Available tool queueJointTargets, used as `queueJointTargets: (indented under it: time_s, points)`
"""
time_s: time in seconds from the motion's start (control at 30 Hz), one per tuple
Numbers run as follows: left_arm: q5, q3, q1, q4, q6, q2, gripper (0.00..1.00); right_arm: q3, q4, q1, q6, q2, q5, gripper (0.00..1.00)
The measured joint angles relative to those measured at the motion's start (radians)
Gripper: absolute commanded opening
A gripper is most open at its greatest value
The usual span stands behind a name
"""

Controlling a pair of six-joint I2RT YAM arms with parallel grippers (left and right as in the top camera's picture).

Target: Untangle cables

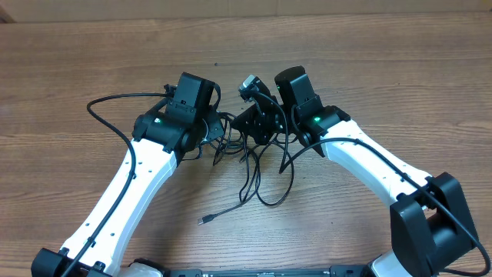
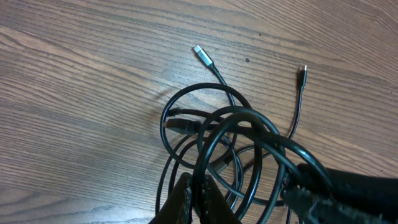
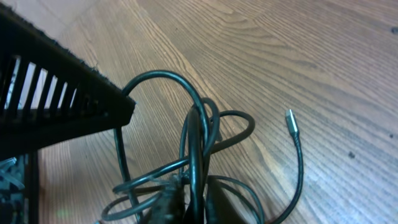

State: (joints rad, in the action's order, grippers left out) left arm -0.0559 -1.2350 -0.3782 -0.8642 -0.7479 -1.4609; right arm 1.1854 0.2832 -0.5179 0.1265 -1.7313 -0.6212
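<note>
Left fingers (image 2: 181,202): pressed together well above the table in the tangle; whether a strand is caught cannot be told.
Cables (image 1: 254,165): thin black cords looped together between both arms; likely light, limp, slippery.
Hold: probably best near the free plug tip (image 1: 204,221).
Right fingers (image 3: 169,210): pinching an upright strand.

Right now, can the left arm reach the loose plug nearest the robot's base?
Probably yes: the plug lies uncovered on the table beside the left arm. The left end effector is shut among the cables, so it must withdraw first.
</note>
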Motion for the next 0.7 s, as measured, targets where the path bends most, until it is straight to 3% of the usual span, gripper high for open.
queueJointTargets:
  time_s: [0.07, 0.43, 0.7]
  points:
    - [0.0, 0.0, 0.0, 0.0, 0.0, 0.0, 0.04, 0.0, 0.0, 0.0, -0.003, 0.0, 0.0, 0.04]
    - [0.0, 0.0, 0.0, 0.0, 0.0, 0.0, 0.05, 0.0, 0.002, 0.0, -0.009, 0.0, 0.002, 0.04]
    - [0.004, 0.0, 0.0, -0.013, 0.0, 0.0, 0.04, 0.0, 0.004, 0.01, -0.212, 0.0, 0.124, 0.04]
